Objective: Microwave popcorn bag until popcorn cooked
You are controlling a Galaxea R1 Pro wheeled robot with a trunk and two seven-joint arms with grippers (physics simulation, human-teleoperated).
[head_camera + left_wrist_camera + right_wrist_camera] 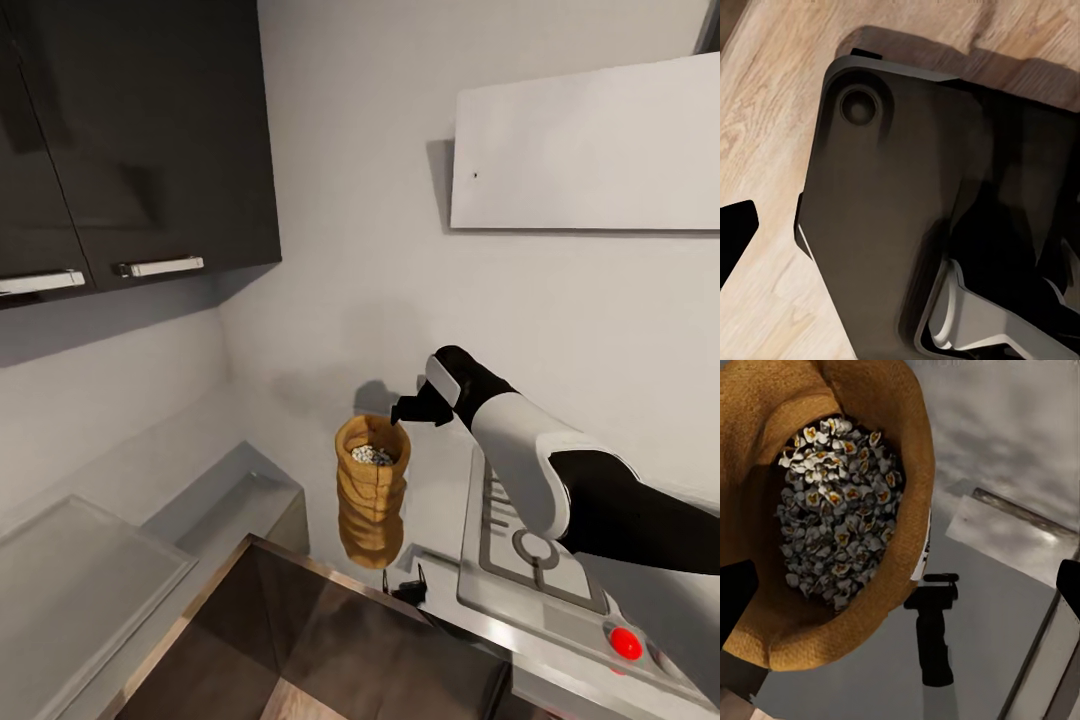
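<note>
The popcorn bag [372, 500], a mustard-tan sack with a rolled rim, stands on the glossy countertop beside the wall. White popped kernels [832, 510] fill its open mouth. My right gripper [408, 410] is open at the rim's right side, and one black fingertip [736, 600] overlaps the bag's rim [911, 510]. In the left wrist view one black fingertip [736, 232] of my left gripper points down at my dark base [892, 210] and the wood floor [765, 112]. The microwave is out of view.
The gas hob [535, 555] with a red dot [625, 643] lies under my right forearm, below the flat grey range hood [590, 145]. The small black shape below the bag is my right gripper's reflection in the worktop. Dark wall cabinets [140, 130] hang at the upper left.
</note>
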